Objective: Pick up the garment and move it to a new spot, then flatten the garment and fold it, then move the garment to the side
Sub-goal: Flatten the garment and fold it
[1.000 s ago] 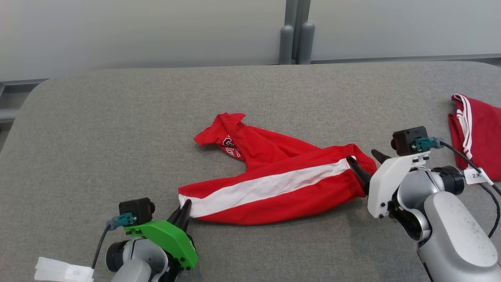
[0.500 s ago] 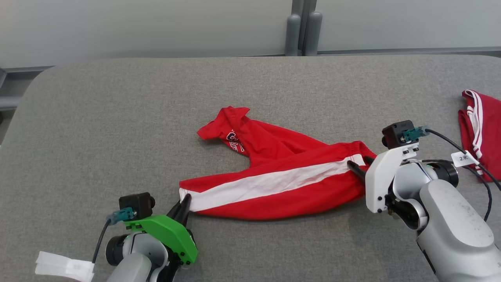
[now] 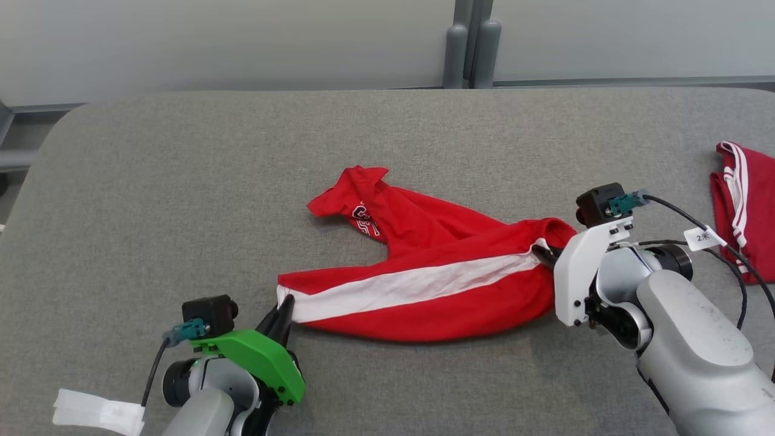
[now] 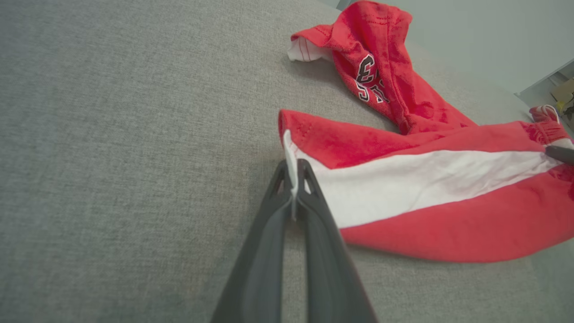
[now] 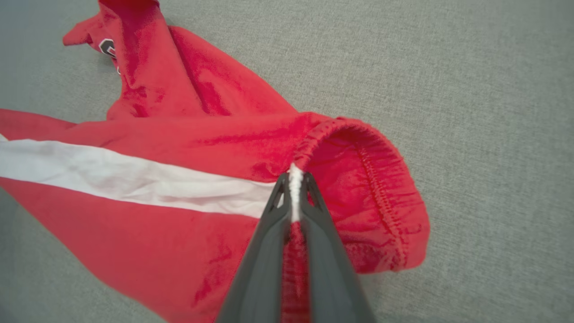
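The garment point(image 3: 424, 284) is a pair of red shorts with a white side stripe, lying crumpled on the grey table point(image 3: 181, 181). My left gripper point(image 3: 283, 310) is shut on the hem of the near leg, pinching the white stripe's end point(image 4: 292, 172). At the other end, my right gripper point(image 3: 544, 254) is shut on the elastic waistband, where the white stripe meets it point(image 5: 294, 179). The second leg, with dark lettering point(image 3: 362, 219), trails away toward the back left.
Another red garment with white trim point(image 3: 742, 212) lies at the table's right edge. A white paper tag point(image 3: 97, 415) sits at the lower left near my left arm. Cables and a label point(image 3: 702, 237) hang by my right wrist. A wall with grey posts point(image 3: 472, 54) stands behind.
My right gripper slid forward onto the waistband and closed on it, from wide open. The left gripper kept its hold on the hem. The head camera shifted slightly.
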Motion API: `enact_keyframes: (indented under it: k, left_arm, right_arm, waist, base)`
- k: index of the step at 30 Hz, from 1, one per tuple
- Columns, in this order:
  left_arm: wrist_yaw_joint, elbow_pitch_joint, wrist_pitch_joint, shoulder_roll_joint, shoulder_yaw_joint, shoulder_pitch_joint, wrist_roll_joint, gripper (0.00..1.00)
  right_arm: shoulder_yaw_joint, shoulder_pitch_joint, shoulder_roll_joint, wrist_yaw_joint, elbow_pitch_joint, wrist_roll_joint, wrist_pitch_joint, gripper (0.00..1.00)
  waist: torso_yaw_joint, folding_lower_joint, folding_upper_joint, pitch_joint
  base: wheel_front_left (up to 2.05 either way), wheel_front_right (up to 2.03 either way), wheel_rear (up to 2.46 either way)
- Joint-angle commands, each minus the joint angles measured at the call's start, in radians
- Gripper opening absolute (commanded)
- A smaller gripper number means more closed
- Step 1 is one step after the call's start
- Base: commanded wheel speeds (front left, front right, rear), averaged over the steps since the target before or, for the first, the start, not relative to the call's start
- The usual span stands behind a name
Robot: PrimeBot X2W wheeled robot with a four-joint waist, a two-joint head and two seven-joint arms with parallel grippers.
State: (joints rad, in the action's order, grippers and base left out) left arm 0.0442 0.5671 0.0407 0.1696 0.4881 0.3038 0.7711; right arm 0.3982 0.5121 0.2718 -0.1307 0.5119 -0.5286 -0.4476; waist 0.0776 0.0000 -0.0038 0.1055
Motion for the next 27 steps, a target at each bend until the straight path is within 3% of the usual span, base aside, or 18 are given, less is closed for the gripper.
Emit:
enact_keyframes:
  k: [1,11,17,27]
  left_arm:
    - [0.004,0.001,0.011,0.002,-0.003,0.013,0.003,0.0]
    - [-0.009,-0.091,0.074,0.032,-0.043,-0.018,0.02,0.0]
    - [-0.024,-0.245,0.095,0.053,-0.085,-0.036,0.044,0.0]
    - [-0.091,-0.535,0.067,0.114,-0.131,-0.075,0.049,0.0]
  right_arm:
    - [0.008,0.009,0.01,0.0,-0.001,-0.013,0.018,0.0]
    - [0.003,-0.036,0.047,0.0,-0.133,-0.155,0.145,0.0]
    - [-0.058,-0.086,0.07,0.0,-0.265,-0.234,0.179,0.0]
    - [-0.18,-0.173,0.103,0.0,-0.516,-0.259,0.157,0.0]
  waist:
    - [-0.004,0.0,0.0038,-0.011]
    - [-0.04,0.0,0.0038,-0.109]
    - [-0.058,0.0,0.0038,-0.151]
    - [-0.073,0.0,0.0038,-0.192]
  base:
    - [0.0,0.0,0.0]
    - [0.0,0.0,0.0]
    - [0.0,0.0,0.0]
    - [0.0,0.0,0.0]
